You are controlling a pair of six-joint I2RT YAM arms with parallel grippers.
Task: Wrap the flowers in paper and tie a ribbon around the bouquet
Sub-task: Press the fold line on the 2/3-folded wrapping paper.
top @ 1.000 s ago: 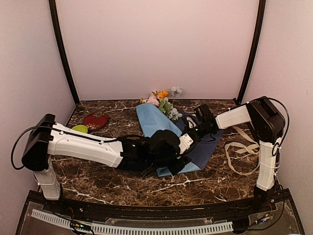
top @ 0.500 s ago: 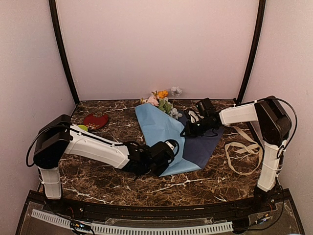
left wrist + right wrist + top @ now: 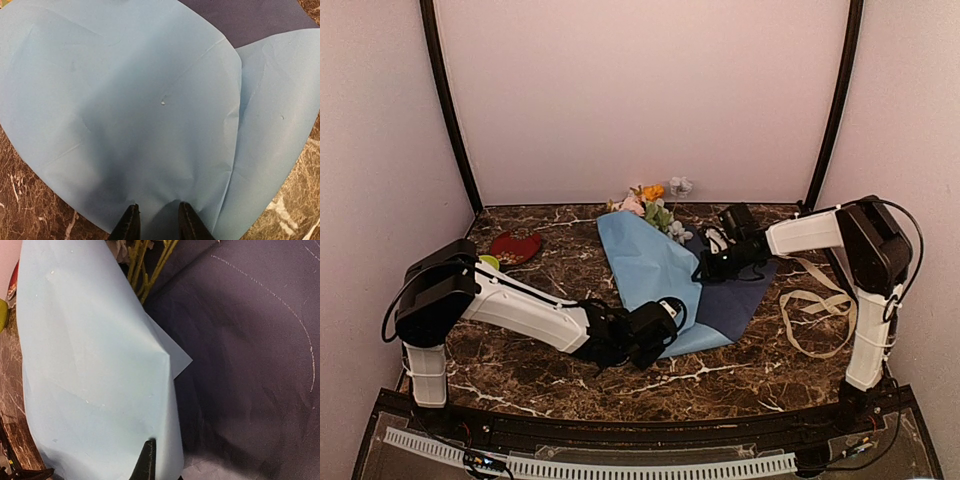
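Note:
The paper lies mid-table with its light-blue flap folded over the flowers, whose blooms stick out at the far end. The navy face shows to the right. Green stems run under the flap. My left gripper is at the paper's near tip. Its fingers stand a little apart with puckered paper between them. My right gripper is shut on the flap's right edge, with only one finger showing. The cream ribbon lies loose at the right.
A red dish and a small green thing sit at the left rear of the marble table. Walls and two black posts close in the back and sides.
My left arm has drawn back toward the near left, from over the paper to its near tip, and its jaws have narrowed. The right gripper has moved slightly, still on the flap.

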